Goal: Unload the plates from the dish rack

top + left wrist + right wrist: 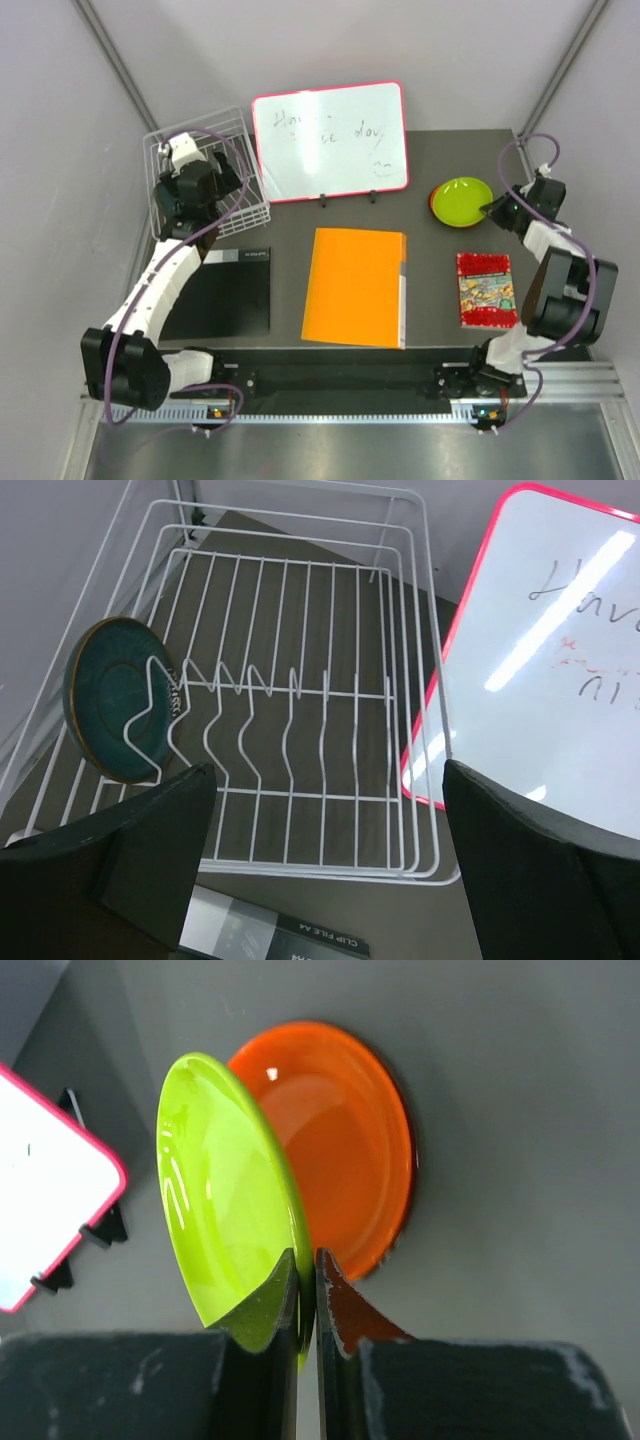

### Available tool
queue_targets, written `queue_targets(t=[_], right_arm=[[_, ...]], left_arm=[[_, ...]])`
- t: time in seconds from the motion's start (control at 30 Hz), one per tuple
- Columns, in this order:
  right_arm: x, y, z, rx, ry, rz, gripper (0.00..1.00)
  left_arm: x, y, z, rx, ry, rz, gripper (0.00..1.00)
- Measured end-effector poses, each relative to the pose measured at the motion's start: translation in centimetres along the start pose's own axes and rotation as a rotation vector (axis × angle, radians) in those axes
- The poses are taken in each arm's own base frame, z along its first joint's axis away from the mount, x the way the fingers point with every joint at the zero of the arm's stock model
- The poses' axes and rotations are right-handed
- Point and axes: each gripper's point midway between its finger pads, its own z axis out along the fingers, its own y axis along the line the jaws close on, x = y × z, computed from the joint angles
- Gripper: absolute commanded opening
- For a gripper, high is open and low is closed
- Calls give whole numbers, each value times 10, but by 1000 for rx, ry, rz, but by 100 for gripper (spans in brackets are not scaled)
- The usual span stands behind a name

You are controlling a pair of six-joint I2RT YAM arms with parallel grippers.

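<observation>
My right gripper [308, 1290] pinches the rim of the green plate [215, 1200], which is tilted on edge over the orange plate [345, 1150] on the table [520, 1110]. Whatever lies under the orange one is hidden from me. The teal plate [110, 695] stands at one end of the dish rack [300, 630], partly behind wire, with my left gripper [328, 780] spread wide above.
</observation>
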Motion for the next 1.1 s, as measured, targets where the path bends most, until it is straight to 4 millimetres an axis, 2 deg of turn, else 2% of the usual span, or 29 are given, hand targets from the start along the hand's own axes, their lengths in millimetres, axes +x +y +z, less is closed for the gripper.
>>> queue_targets(t=[0.2, 0.27, 0.37, 0.43, 0.47, 0.5, 0.6, 0.67, 0.83, 1.0, 1.1], right_arm=[[-26, 1, 40, -25, 9, 0, 0], [-27, -1, 48, -28, 14, 1, 1], [-17, -10, 57, -11, 47, 9, 9], [-11, -15, 61, -3, 66, 16, 42], [-9, -17, 62, -1, 73, 18, 53], [-7, -18, 62, 3, 79, 20, 60], [-6, -16, 62, -11, 86, 8, 70], [-5, -18, 62, -6, 90, -1, 70], [-9, -17, 44, 33, 80, -41, 74], [-47, 8, -3, 41, -55, -119, 75], [-54, 25, -31, 7, -131, -150, 75]], left_arm=[[12, 23, 18, -68, 33, -15, 99], [20, 30, 26, -87, 56, -19, 99], [33, 41, 37, -115, 90, -32, 99], [39, 46, 42, -129, 107, -38, 99], [40, 49, 44, -134, 111, -44, 99], [40, 52, 45, -140, 113, -50, 99], [38, 58, 47, -152, 109, -65, 99], [38, 62, 47, -161, 108, -69, 99], [32, 83, 51, -207, 97, -85, 99], [23, 107, 52, -278, 71, -93, 99], [18, 125, 52, -326, 57, -99, 97]])
